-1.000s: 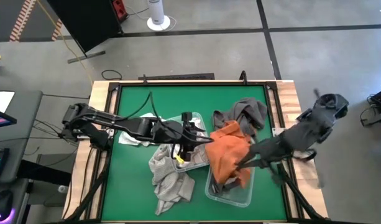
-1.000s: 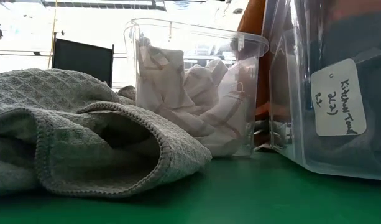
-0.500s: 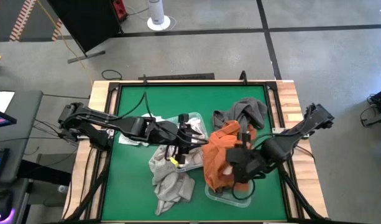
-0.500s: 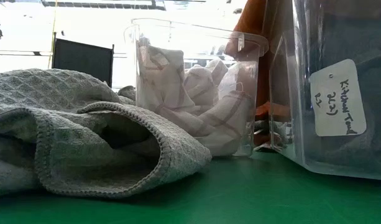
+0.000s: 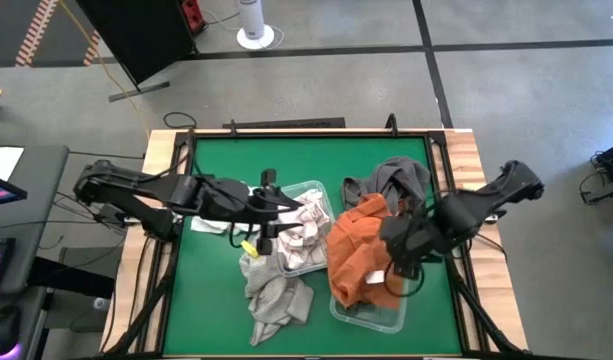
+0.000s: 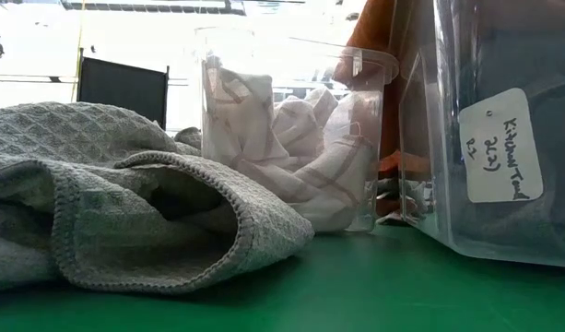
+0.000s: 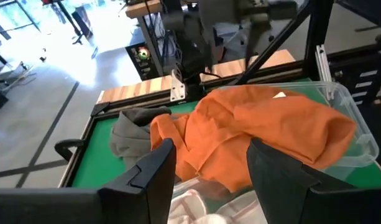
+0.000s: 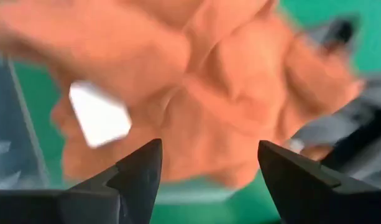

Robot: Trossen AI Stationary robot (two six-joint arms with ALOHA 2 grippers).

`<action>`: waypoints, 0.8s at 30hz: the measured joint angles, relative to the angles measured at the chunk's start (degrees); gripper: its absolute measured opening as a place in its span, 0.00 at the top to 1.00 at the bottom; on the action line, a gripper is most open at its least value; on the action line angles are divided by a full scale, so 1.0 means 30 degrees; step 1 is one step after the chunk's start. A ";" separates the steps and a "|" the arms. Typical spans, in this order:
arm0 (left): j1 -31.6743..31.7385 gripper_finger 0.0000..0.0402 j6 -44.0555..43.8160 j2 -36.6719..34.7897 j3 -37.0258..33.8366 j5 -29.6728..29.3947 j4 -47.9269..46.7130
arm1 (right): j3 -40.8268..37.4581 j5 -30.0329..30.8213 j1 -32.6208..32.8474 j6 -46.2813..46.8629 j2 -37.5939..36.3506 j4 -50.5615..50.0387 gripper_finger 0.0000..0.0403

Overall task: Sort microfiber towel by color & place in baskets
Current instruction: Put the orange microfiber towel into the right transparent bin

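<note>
Orange towel (image 5: 358, 258) heaped over the right basket (image 5: 378, 315), spilling past its rim toward the left basket (image 5: 304, 262) and touching it. Dark grey cloth visible through the right basket's clear wall, a handwritten label (image 6: 505, 145) stuck on that wall. Left basket at mid-counter, holding white towels with thin checked lines (image 5: 298, 226). Light grey waffle towel (image 5: 271, 295) crumpled on the green counter (image 5: 216, 300), just beside the left basket's near side. Dark grey towel (image 5: 394, 182) bunched behind the orange one, nearer the far edge. Another pale cloth (image 5: 211, 224) lying under the left arm.

Right gripper (image 5: 396, 268) hanging just over the orange towel, jaws spread wide, nothing between them; white tag (image 8: 98, 114) on the orange cloth off to the left of the jaws. Left gripper (image 5: 258, 232) at the left basket's outer edge, above the grey waffle towel, jaws parted and gripping nothing, aimed across the white towels at the orange heap.
</note>
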 joint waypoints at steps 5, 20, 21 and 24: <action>0.0000 0.53 -0.0529 -0.0060 0.0000 0.0006 -0.0514 | -0.0691 0.1899 -0.2428 -0.1248 -0.1485 -0.0262 0.27; -0.0015 0.53 -0.1262 -0.0024 0.0000 -0.0007 -0.1992 | -0.6119 -0.3470 -1.3598 -0.9798 -0.2459 0.4586 0.28; -0.0015 0.53 -0.1339 -0.0024 0.0000 -0.0007 -0.2100 | -0.6410 -0.3943 -1.4049 -1.0203 -0.2298 0.4865 0.28; -0.0015 0.53 -0.1539 -0.0024 0.0000 -0.0015 -0.2557 | -0.7070 -0.5847 -1.4761 -1.1030 -0.1752 0.5669 0.28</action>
